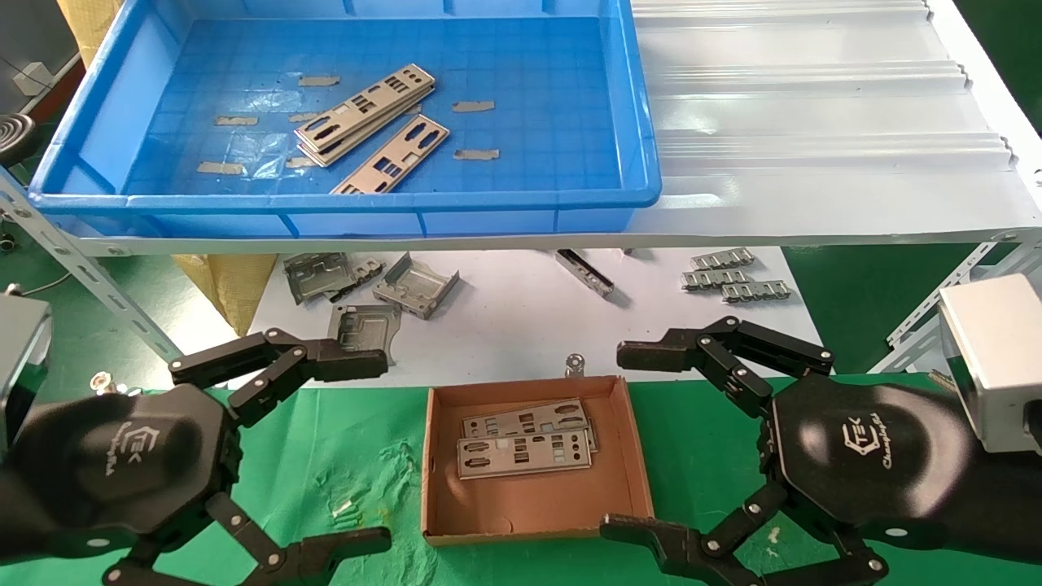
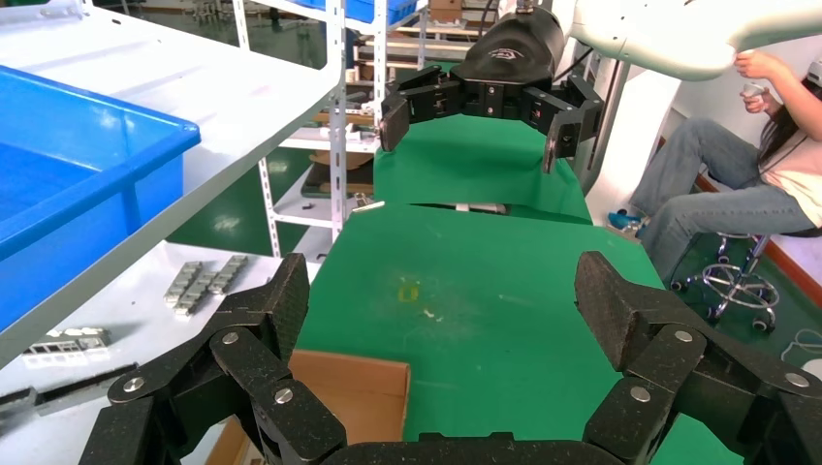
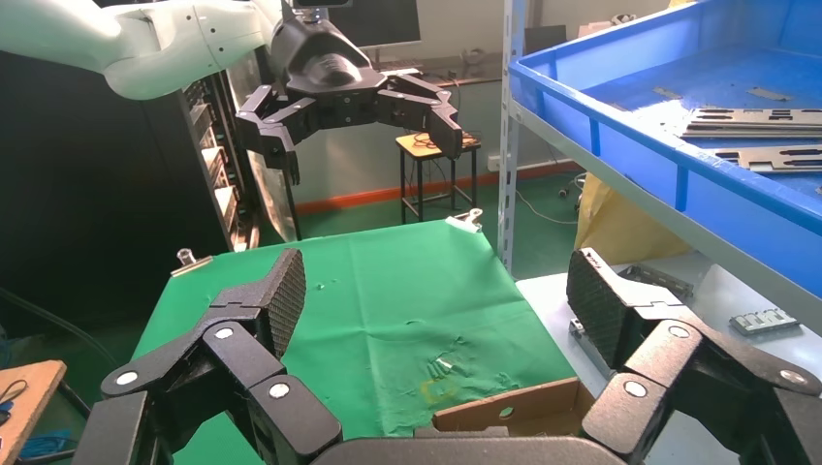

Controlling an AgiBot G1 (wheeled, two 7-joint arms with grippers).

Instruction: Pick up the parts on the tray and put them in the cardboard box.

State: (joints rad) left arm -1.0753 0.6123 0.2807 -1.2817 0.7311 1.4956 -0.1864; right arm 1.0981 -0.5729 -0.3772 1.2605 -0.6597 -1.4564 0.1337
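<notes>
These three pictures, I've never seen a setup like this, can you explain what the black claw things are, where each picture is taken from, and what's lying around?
The claws are a two-armed robot's end effectors. The big picture looks down from its head: left end effector and right end effector, both open and holding nothing, either side of a cardboard box on green cloth. The box holds two flat metal parts. More parts lie in the blue tray on a shelf above. Grey brackets and small clips lie on the white surface beneath. The other two pictures come from cameras on each wrist, looking past that arm's own fingers toward the opposite arm.
</notes>
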